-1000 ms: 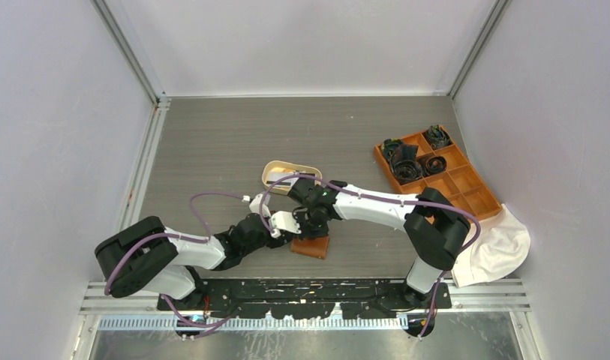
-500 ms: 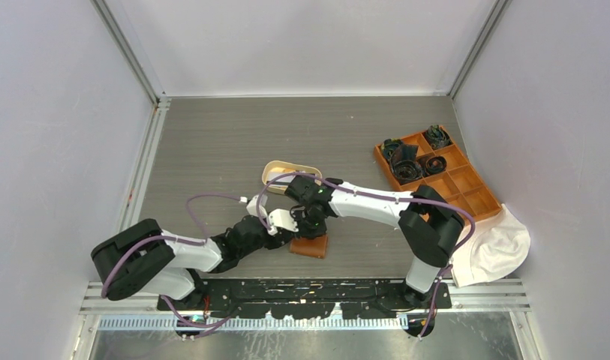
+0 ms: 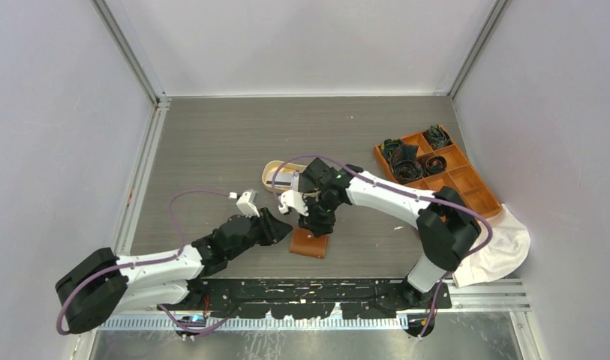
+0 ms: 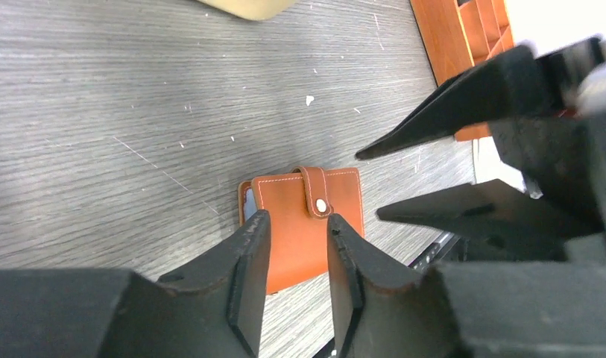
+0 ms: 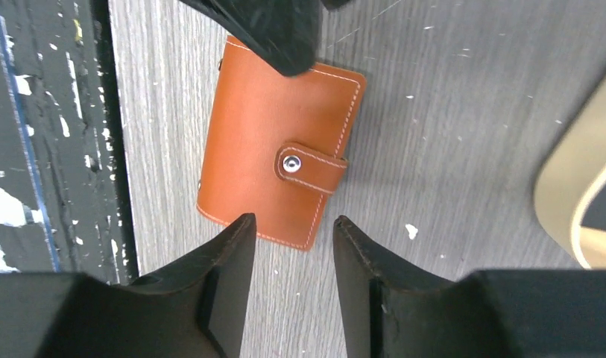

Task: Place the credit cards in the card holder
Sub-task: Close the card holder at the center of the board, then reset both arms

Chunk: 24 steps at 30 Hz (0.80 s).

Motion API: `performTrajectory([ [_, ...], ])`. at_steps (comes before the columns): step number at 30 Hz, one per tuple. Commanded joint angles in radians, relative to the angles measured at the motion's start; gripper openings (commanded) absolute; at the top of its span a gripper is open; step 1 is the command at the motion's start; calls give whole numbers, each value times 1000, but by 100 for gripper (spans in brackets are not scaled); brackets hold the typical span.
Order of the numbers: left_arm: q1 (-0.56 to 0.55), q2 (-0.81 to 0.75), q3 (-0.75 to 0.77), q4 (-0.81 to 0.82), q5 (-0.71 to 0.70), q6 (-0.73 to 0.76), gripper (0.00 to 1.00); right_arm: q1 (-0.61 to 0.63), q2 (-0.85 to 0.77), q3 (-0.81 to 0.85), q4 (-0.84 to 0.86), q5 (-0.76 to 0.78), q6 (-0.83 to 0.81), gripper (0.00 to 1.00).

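The card holder [image 3: 309, 243] is a brown leather wallet lying flat near the table's front edge, folded with its strap snapped. A grey-blue credit card edge [image 4: 247, 203] peeks from its side. My left gripper [image 3: 280, 226] hovers just left of it, open and empty; in its wrist view the gripper [image 4: 297, 217] frames the wallet [image 4: 285, 192]. My right gripper [image 3: 317, 223] hangs just above the wallet's far end, also open and empty [image 5: 293, 219], with the wallet [image 5: 270, 149] in front of its tips. Nothing touches the wallet.
A cream oval tray [image 3: 271, 171] sits just behind the grippers with a dark flat thing [image 5: 604, 212] inside. An orange compartmented box [image 3: 467, 184] with black coiled items stands at the right. A white cloth [image 3: 500, 251] lies at the front right.
Both grippers have opened and come off the wallet. The left arm rose a little; the right gripper lifted slightly. The wallet stays closed on the table.
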Motion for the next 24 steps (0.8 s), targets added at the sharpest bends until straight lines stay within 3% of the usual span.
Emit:
performTrajectory([
  [1, -2, -105, 0, -87, -15, 98, 38, -54, -108, 41, -43, -116, -4, 50],
  [9, 0, -374, -30, -180, -14, 179, 72, -174, -245, 81, -55, -140, 81, 69],
  [12, 1, -520, -27, -248, -27, 200, 88, -253, -325, 84, -21, -151, 149, 82],
  [14, 1, -616, -10, -318, -43, 217, 95, -315, -379, 84, 17, -155, 209, 97],
  [20, 3, -868, 99, -553, -61, 316, 100, -441, -470, 145, 96, 66, 563, 99],
  [24, 2, -925, 202, -679, -52, 377, 100, -486, -508, 236, 74, 62, 684, 100],
])
